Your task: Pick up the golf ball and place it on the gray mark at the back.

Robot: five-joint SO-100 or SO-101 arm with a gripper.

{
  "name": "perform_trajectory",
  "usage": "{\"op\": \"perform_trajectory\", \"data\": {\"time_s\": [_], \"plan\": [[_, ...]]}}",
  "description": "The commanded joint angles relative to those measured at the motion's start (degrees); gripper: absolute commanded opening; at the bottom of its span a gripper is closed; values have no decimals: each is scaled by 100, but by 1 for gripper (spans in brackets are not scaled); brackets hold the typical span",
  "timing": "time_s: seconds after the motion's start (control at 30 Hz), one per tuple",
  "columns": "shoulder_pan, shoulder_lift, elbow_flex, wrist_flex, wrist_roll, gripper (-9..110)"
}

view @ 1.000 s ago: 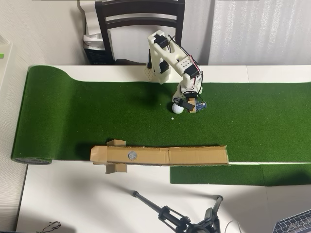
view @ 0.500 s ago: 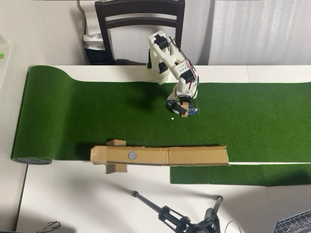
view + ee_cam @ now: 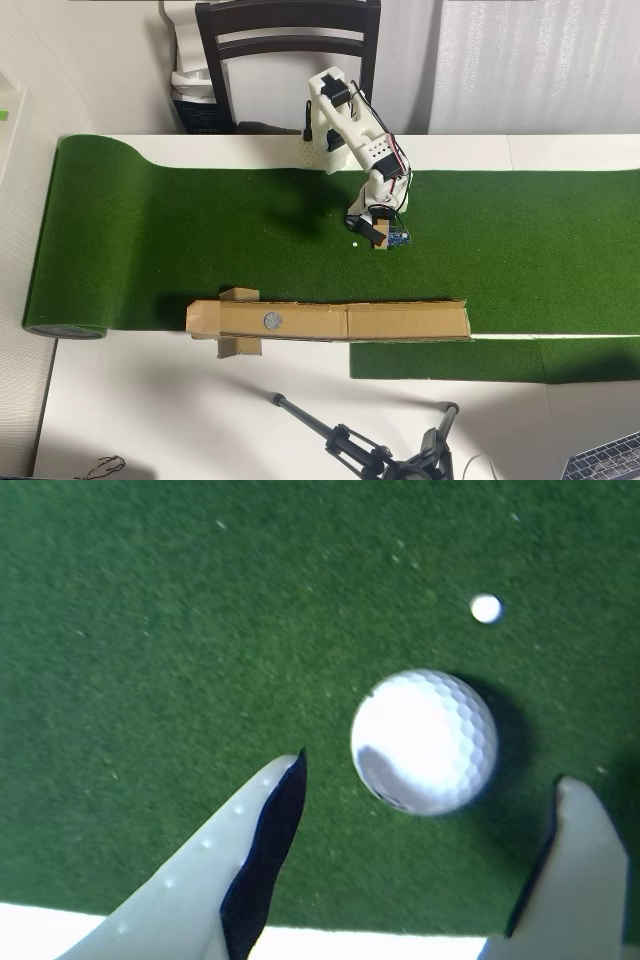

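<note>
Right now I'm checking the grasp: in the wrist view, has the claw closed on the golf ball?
No, the claw is open, its fingertips standing apart on either side of the golf ball with green turf visible between.

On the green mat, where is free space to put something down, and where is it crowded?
Free: the mat left of the arm, up to its rolled end, and the wide stretch to the right. Crowded: under the open pincer, where the ball and white dot lie, and along the cardboard with the gray mark.
</note>
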Motion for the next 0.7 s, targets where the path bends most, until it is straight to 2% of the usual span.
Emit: {"op": "perform_trajectory", "data": {"time_s": [0.0,0.67], "plan": [[70,-202,-202,-132,53,39],[62,-853,-624,-53,35,39]]}}
